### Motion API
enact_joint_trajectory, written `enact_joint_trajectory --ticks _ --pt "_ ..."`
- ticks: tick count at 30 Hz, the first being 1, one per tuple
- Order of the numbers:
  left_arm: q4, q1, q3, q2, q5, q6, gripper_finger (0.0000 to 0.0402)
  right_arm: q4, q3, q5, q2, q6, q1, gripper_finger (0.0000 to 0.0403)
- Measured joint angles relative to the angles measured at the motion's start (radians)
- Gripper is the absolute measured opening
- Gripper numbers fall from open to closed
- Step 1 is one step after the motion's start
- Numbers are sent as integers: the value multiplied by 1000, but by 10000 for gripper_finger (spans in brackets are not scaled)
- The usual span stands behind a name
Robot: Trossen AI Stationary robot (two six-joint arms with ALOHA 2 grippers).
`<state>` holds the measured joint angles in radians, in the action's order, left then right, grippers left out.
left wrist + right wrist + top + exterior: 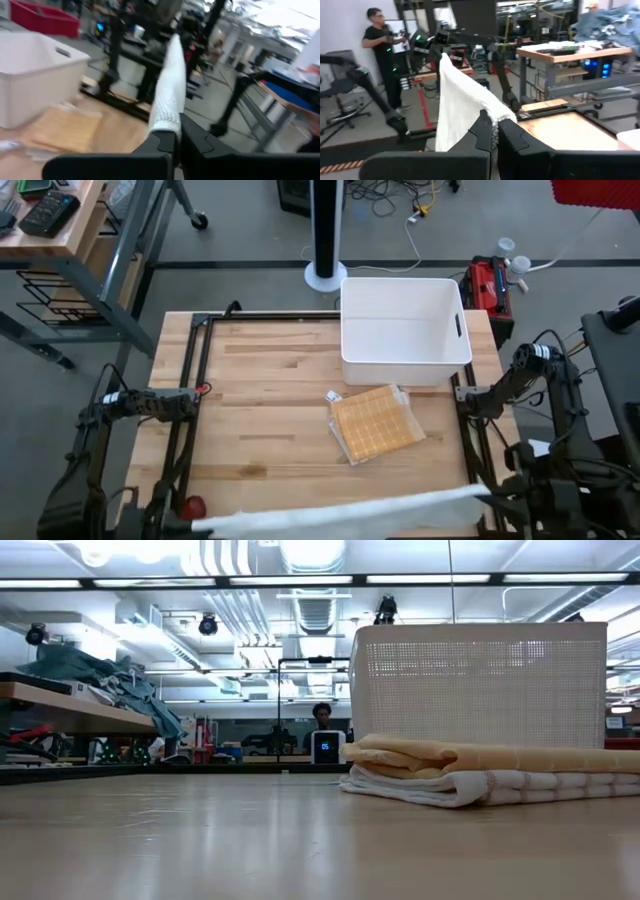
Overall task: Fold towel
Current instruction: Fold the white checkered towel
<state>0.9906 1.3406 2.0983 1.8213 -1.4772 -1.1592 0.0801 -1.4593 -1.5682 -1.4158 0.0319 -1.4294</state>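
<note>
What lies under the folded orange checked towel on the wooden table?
A folded white towel lies under the orange checked towel, its edges showing. What its covered middle looks like cannot be seen.

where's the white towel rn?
High view: the white towel is stretched along the table's near edge, held between the left gripper and right gripper, in front of the folded yellow towel and white bin.

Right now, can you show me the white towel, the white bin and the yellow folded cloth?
white towel [340, 512]: high view, middle of the stretched strip.
white bin [403, 368]: high view, near wall.
yellow folded cloth [376, 422]: high view, middle of its top face.
</note>
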Motion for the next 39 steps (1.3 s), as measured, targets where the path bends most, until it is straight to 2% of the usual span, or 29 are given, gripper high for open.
enact_joint_trajectory --ticks 3,5,8,10,13,15,19,21,22,27,31,35,39 --pt "195 -12 -1 -4 -40 -182 0 -14 3 -4 3 10 48 0" --pt "342 -34 -35 -8 -36 -379 0 -88 8 -4 3 86 81 0" --pt "534 -72 -126 -9 30 -719 0 -304 13 -3 2 318 128 0" --pt "576 -93 -209 -22 103 -900 0 -484 13 -1 2 502 149 0" --pt "551 -112 -379 -93 161 -1002 0 -799 14 12 14 845 178 0" --pt "557 -124 -487 -143 187 -1078 0 -1039 13 59 19 1118 211 0" --pt "472 -144 -696 -246 242 -1096 0 -1494 24 242 -8 1666 316 0" --pt "431 -156 -791 -295 238 -1097 0 -1642 47 347 -36 1844 379 0" --pt "421 -161 -843 -318 238 -1098 0 -1648 67 390 -43 1882 408 0" --pt "366 -190 -1076 -431 240 -1096 0 -1623 155 493 -15 1807 544 0" --pt "307 -203 -1235 -505 241 -1095 0 -1615 169 582 -20 1741 642 0" --pt "219 -217 -1375 -578 241 -1087 0 -1598 171 624 -29 1650 735 1" --pt "160 -236 -1498 -641 238 -1072 0 -1589 171 681 -33 1540 846 17"
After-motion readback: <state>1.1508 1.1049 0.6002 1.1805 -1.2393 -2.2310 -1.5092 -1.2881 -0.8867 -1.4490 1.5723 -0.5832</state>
